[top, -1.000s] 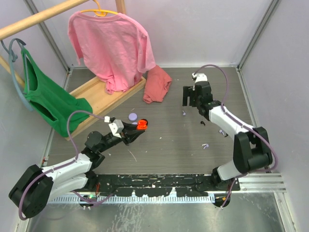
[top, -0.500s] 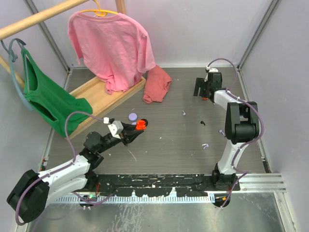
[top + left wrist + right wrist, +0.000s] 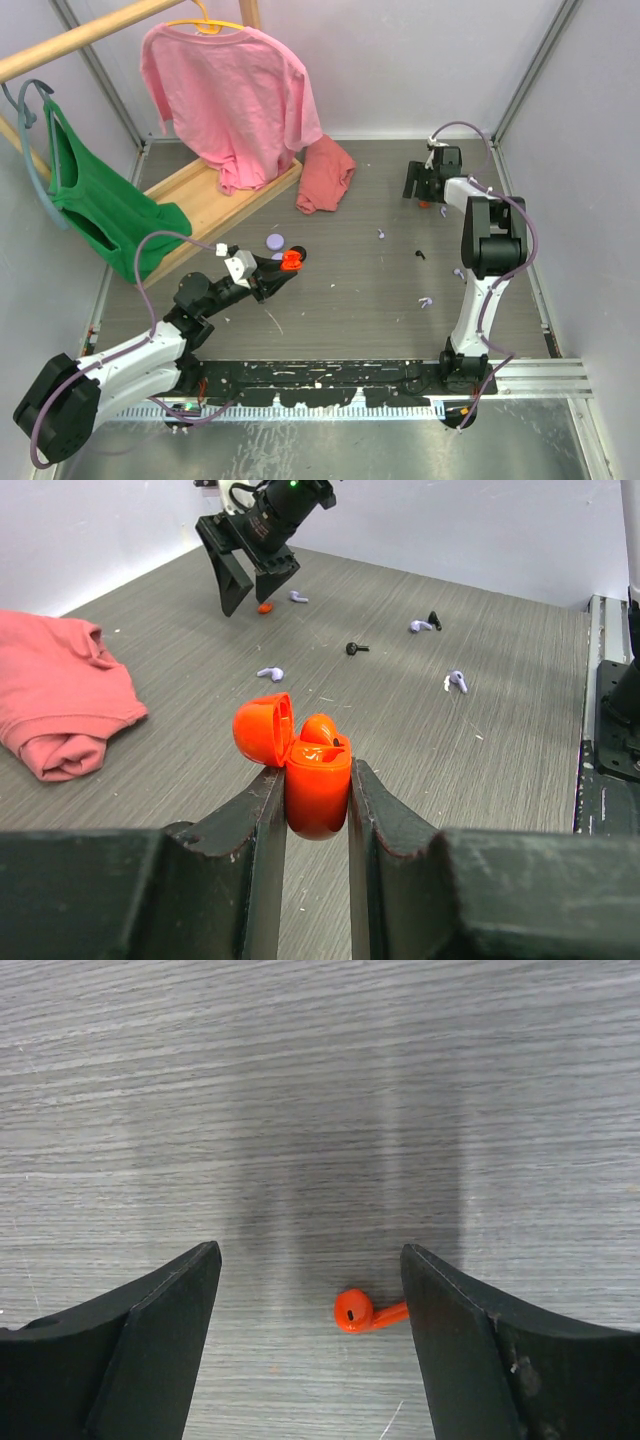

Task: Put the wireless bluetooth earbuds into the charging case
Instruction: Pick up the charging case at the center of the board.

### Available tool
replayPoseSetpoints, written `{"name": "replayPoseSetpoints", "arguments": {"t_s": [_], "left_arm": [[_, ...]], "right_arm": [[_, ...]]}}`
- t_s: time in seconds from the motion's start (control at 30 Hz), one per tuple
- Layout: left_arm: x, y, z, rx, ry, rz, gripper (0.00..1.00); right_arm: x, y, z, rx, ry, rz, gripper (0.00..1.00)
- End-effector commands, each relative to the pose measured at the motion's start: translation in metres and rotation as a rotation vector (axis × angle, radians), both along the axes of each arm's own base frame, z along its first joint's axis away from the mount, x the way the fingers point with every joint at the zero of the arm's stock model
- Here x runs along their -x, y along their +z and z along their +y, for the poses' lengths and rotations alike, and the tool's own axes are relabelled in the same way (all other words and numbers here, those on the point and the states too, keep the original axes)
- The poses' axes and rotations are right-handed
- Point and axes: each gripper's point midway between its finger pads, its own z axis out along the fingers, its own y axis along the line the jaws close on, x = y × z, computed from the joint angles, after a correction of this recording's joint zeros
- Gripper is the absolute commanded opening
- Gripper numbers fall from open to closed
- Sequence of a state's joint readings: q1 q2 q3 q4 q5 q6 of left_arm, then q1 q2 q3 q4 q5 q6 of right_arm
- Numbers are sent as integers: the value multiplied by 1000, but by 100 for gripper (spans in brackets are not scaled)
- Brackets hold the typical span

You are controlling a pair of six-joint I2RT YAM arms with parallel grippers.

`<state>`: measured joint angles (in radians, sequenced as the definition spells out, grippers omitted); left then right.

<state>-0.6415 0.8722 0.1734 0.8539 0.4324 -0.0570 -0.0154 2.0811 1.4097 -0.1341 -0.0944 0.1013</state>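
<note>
A grey, wood-grained table (image 3: 340, 300) fills the floor of a booth with pale walls (image 3: 400, 60). At the far left stands a wooden rack (image 3: 215, 195). A pink shirt (image 3: 235, 95) hangs from it on a yellow hanger, and a green top (image 3: 100, 205) hangs further left. A crumpled salmon shirt (image 3: 325, 175) lies on the table just right of the rack's base.

My left arm reaches from the near left corner toward the middle of the table. My left gripper (image 3: 283, 264) is clamped on the orange charging case (image 3: 318, 785), one finger pressed to each side, holding it upright above the table. Its lid (image 3: 264, 730) is swung open. A round lavender puck (image 3: 275, 241) lies on the table just beyond the case, on the far side.

My right arm stretches to the far right of the table. My right gripper (image 3: 310, 1252) points down there with its fingers spread wide and nothing held. The orange earbud (image 3: 365, 1312) lies on the table between them, closer to the finger on the right of my wrist view. Its stem points at that finger, and I cannot tell whether the two touch.

Several lavender earbuds (image 3: 382, 235) lie scattered over the right half of the table, well apart from one another. A black earbud (image 3: 420, 254) lies among them, on the near side of my right gripper.
</note>
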Motion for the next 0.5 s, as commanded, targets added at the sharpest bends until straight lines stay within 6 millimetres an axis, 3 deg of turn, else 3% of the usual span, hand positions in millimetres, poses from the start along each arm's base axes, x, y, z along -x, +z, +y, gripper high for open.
{"name": "replayPoseSetpoints", "arguments": {"t_s": [0.0, 0.47], "left_arm": [[2, 18, -1, 23, -7, -74, 0], [3, 19, 0, 25, -7, -77, 0]], "right_arm": [[0, 13, 1, -9, 7, -3, 78], [43, 3, -8, 12, -65, 152, 68]]}}
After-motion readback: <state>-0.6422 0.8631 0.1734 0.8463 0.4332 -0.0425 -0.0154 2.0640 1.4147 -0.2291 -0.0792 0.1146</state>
